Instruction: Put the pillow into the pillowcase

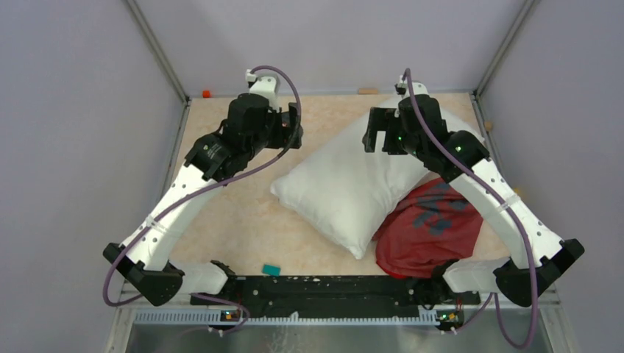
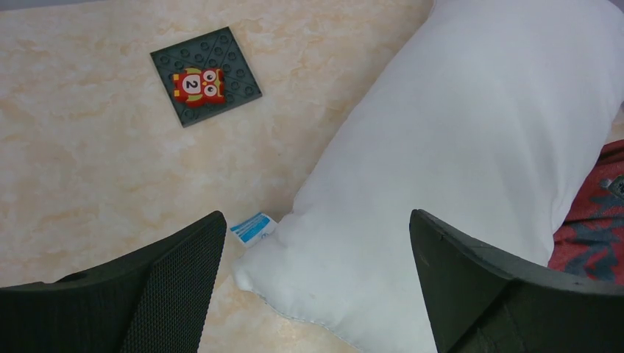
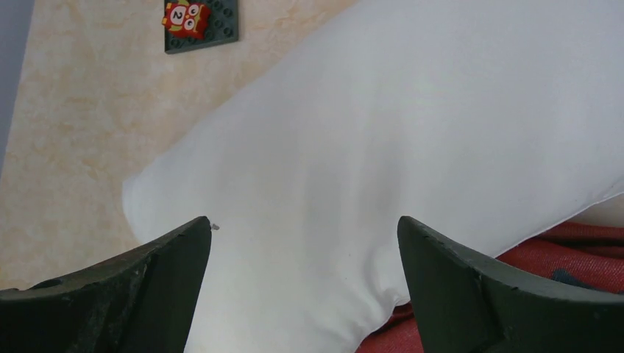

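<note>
White pillow (image 1: pixel 346 187) under right gripper, left gripper (image 2: pixel 316 220) over the table left of it, both reaching forward, jaws spread, empty.

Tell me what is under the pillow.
The pillow overlaps the red pillowcase along its right edge; elsewhere it lies on the table. How far the case reaches beneath is covered.
</note>
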You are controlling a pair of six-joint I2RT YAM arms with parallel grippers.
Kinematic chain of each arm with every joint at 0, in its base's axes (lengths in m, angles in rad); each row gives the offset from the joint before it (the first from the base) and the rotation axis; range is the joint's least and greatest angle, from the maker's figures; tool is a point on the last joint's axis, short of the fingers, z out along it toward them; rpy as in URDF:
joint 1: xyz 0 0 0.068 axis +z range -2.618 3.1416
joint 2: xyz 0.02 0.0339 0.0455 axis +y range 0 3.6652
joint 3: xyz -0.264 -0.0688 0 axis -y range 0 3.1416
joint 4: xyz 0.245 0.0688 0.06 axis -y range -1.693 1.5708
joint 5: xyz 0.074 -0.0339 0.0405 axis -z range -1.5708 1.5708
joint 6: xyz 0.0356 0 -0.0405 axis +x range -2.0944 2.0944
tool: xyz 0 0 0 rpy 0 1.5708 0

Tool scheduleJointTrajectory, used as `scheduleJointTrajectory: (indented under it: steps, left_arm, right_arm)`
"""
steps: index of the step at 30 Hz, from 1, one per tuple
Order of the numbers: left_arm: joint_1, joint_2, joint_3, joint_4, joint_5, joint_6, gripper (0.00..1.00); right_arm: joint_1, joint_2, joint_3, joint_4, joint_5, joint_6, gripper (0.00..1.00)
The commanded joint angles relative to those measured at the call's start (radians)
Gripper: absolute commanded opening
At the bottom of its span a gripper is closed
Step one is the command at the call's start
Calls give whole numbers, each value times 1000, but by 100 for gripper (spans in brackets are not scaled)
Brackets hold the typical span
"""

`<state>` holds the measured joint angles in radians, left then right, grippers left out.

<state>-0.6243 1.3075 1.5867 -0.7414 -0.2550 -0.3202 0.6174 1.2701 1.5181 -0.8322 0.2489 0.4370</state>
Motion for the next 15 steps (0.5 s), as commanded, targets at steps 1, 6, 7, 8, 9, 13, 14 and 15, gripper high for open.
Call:
scheduleJointTrajectory:
  steps: [1,6,7,8,9,13,14,15]
  left_arm:
    - [4,-59,-30,56,-14,-9,99]
    - [4,-49,-46,53,21,-22,99]
    - [4,-49,-64,64,33,-28,99]
    - [4,-50,-78,78,55,-29,99]
    - [3,-48,-88,91,79,-27,99]
    - [-3,-20,-137,133,161,-60,99]
    - [-11,-10,-152,151,179,-69,99]
    - [-22,4,-169,169,190,-75,99]
  right_arm:
    - [-1,-40,7,2,32,-19,96]
    - [-1,-47,1,-12,53,-23,96]
    - [-1,-49,-3,-13,58,-24,96]
    - [-1,-50,-5,-15,62,-24,96]
    - [-1,-51,-7,-17,68,-24,96]
    - [-1,-56,-23,-19,82,-24,96]
    - [-1,-53,-27,-21,95,-24,96]
    - [-1,-46,-31,-28,113,-23,96]
